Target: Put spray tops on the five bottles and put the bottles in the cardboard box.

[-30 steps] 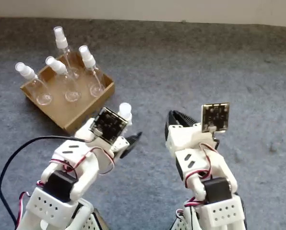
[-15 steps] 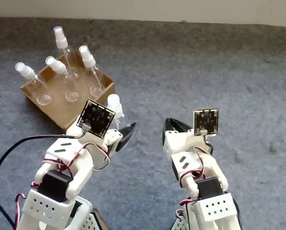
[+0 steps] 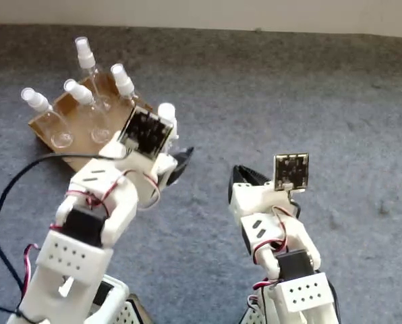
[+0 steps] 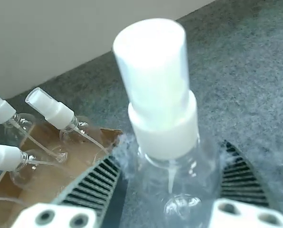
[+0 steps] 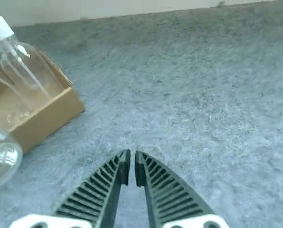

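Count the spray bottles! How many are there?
5. Four stand in the cardboard box: back bottle, right bottle, middle bottle, left bottle. The left hand grips the fifth bottle.

Left arm (image 3: 100, 209) stretched forward, wrist raised. Left claw (image 4: 172, 159) clamped on a bottle (image 4: 161, 128), one finger each side, bottle upright. Right arm (image 3: 275, 229) folded back, sitting low. Right claw (image 5: 132, 164) points forward, fingers together, tips nearly touching.

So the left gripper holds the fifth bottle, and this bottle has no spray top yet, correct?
Not quite. The left gripper does hold the fifth bottle, but the bottle already carries its white spray top, as the left wrist view shows.
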